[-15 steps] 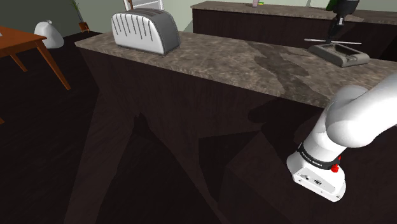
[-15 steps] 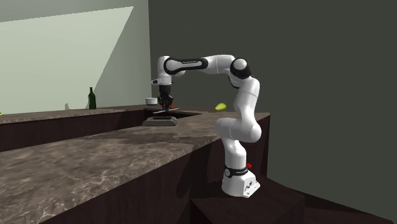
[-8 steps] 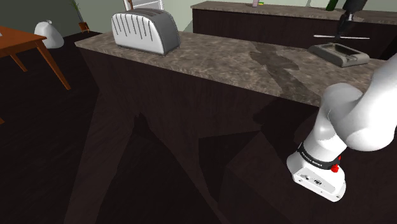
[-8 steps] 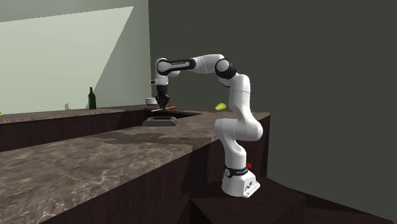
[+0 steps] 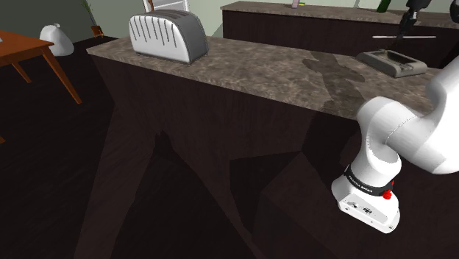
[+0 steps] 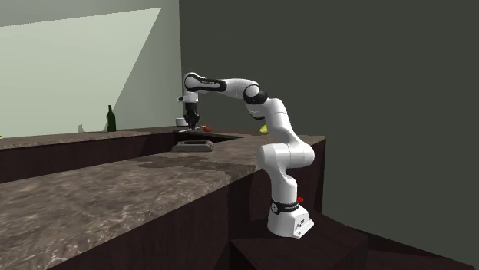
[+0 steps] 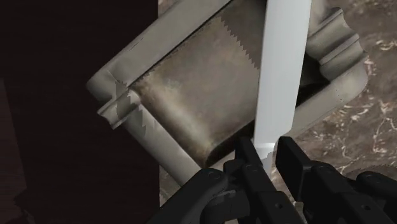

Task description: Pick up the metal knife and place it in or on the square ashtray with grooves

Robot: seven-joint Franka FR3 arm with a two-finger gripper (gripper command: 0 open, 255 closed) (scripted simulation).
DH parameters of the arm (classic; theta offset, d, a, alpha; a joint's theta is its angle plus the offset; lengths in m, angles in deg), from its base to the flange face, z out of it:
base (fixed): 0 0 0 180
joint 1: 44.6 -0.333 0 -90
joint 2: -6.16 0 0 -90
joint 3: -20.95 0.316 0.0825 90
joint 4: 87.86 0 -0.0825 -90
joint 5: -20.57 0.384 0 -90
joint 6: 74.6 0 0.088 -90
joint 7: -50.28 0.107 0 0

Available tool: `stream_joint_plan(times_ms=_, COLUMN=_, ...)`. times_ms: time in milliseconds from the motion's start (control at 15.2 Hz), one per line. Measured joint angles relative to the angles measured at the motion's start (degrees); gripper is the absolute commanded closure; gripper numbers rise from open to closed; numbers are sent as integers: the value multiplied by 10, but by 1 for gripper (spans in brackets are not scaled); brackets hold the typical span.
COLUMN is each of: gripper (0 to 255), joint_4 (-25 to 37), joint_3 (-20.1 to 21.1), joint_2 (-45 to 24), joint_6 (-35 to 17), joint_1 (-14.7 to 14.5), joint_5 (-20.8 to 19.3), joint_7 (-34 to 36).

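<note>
The knife [image 7: 280,70] is cut off at one end; the end effector [image 7: 268,148] hides the other.

We see a white arm [image 6: 285,157] built of rounded, tube-like links with dark rings at the joints. Near its foot [image 5: 365,208] we find a black band [image 5: 362,180] with small white lettering, and just beside it a red button [image 5: 387,194]. The foot is a white block with small dark slots. Our gripper [image 7: 267,153] is all black, with two blocky, angular fingers [image 7: 294,159]
</note>
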Motion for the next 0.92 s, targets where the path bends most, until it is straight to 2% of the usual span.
stream_joint_plan(times_ms=66, gripper=255, joint_4=23, joint_3=-10, joint_2=13, joint_6=7, joint_1=-18, joint_5=-10, joint_7=-3)
stream_joint_plan(times_ms=198, gripper=255, joint_4=19, joint_3=-14, joint_2=20, joint_6=-1, joint_1=-20, joint_5=-14, joint_7=-2)
stream_joint_plan(times_ms=660, gripper=255, joint_4=-61, joint_3=-5, joint_2=16, joint_6=-59, joint_1=21, joint_5=-11, joint_7=8)
stream_joint_plan(times_ms=924, gripper=255, joint_4=-97, joint_3=-4, joint_2=17, joint_6=-90, joint_1=35, joint_5=-12, joint_7=15)
